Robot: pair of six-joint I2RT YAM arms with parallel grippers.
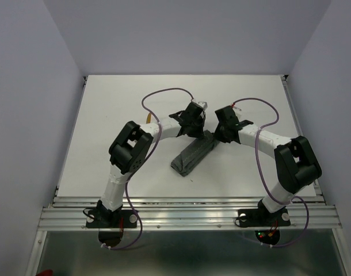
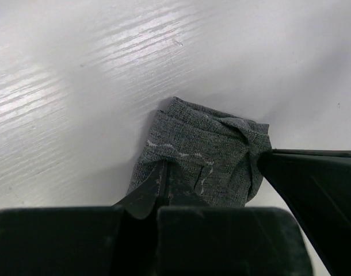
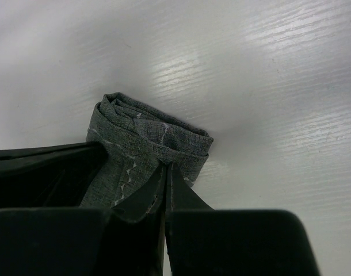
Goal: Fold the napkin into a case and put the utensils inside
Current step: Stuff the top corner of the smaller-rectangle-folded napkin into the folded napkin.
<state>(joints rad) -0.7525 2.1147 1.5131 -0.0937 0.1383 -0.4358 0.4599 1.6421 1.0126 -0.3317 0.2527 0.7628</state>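
The napkin (image 1: 192, 156) lies as a long, narrow dark grey strip, slanting from near centre up toward the right. Both grippers meet at its far end. My left gripper (image 2: 164, 168) is shut, its tips pinching the cloth (image 2: 207, 144) beside the pale stitched hem. My right gripper (image 3: 166, 167) is shut on the layered end of the fold (image 3: 148, 133). From above, the left gripper (image 1: 202, 130) and right gripper (image 1: 217, 134) sit close together over that end. A thin orange sliver of a utensil (image 1: 148, 117) shows behind the left arm; the rest is hidden.
The white table (image 1: 106, 115) is bounded by pale walls on the left, far and right sides. A metal rail (image 1: 187, 210) runs along the near edge by the arm bases. Purple cables (image 1: 164, 92) loop above both arms.
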